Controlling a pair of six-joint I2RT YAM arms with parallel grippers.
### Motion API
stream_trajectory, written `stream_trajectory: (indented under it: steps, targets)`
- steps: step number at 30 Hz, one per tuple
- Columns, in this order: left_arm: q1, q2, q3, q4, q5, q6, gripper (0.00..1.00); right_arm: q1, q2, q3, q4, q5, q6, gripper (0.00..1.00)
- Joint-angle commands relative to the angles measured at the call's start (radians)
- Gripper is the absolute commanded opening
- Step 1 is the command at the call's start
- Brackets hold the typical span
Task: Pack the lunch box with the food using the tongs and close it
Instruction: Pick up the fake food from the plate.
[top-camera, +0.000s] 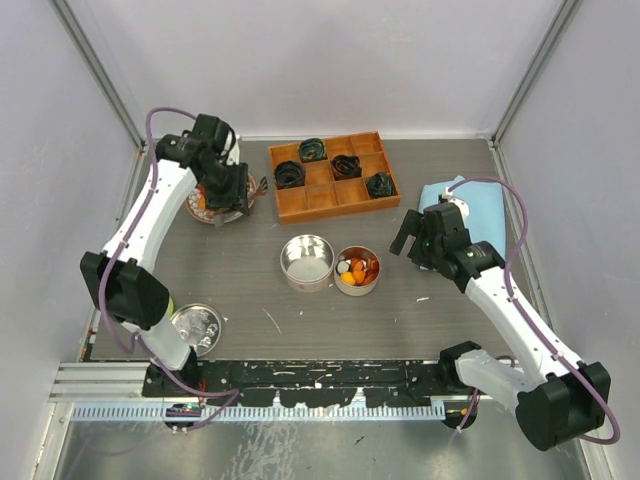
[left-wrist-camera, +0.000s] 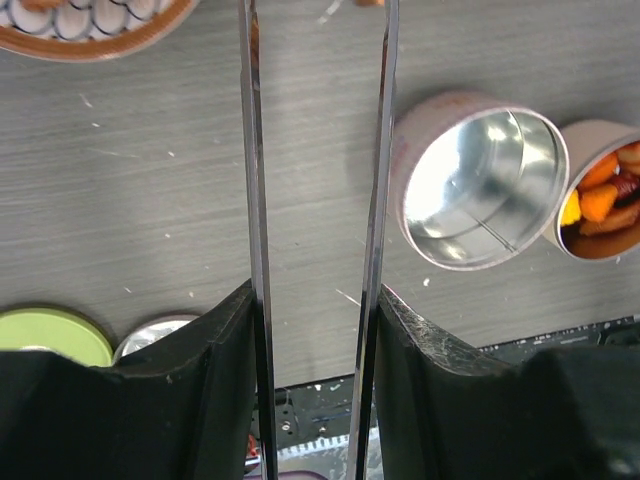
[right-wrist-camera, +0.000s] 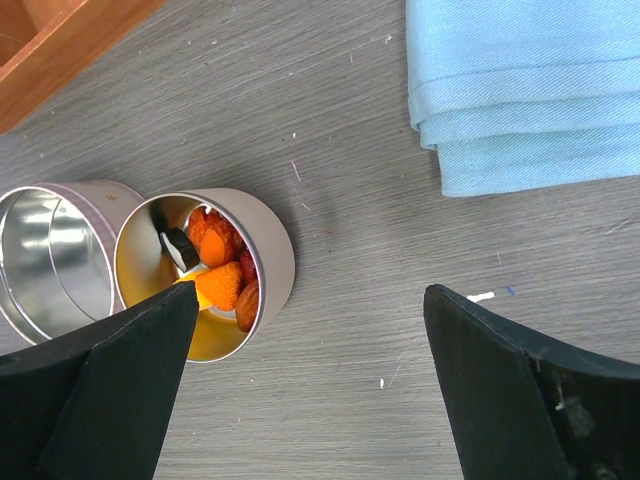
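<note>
left gripper (left-wrist-camera: 315, 300): jaws half-closed, pinching tongs (left-wrist-camera: 252, 180) by both arms. tong tips cut off at top edge; joined end out of frame below. in top view tongs barely discernible under left wrist, over orange-rimmed plate (top-camera: 200, 212). right gripper (right-wrist-camera: 310, 300): jaws wide, holding nothing, above bare table. food (right-wrist-camera: 218, 268) lies in filled tin (right-wrist-camera: 275, 260), just beside empty tin (right-wrist-camera: 60, 240); both partly hidden behind finger. dark item among food unclear. green lid (left-wrist-camera: 45, 335), silver lid (left-wrist-camera: 150, 332): partly covered.
</note>
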Motion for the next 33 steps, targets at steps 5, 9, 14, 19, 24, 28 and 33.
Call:
stream_trajectory:
  steps: [5, 9, 14, 19, 24, 28, 33]
  targets:
    - [0.129, 0.133, 0.156, -0.003, 0.02, 0.086, 0.45, -0.004, -0.017, 0.016, 0.044, -0.008, -0.011, 1.0]
    - [0.163, 0.205, 0.199, -0.009, 0.02, 0.094, 0.44, -0.004, -0.007, 0.023, 0.043, -0.011, -0.011, 1.0]
    - [0.182, 0.256, 0.236, 0.007, 0.022, 0.078, 0.44, -0.004, 0.004, 0.027, 0.04, -0.01, -0.012, 1.0]
    - [0.198, 0.295, 0.277, 0.011, 0.037, 0.071, 0.44, -0.004, 0.008, 0.026, 0.037, -0.007, -0.013, 1.0]
    - [0.207, 0.329, 0.307, 0.001, 0.053, 0.077, 0.44, -0.003, 0.005, 0.021, 0.035, -0.001, -0.013, 1.0]
    - [0.22, 0.335, 0.317, 0.019, 0.063, 0.045, 0.44, -0.004, 0.005, 0.019, 0.034, 0.001, -0.014, 1.0]
    - [0.246, 0.35, 0.356, 0.034, 0.054, -0.021, 0.45, -0.004, 0.005, 0.02, 0.033, 0.003, -0.02, 1.0]
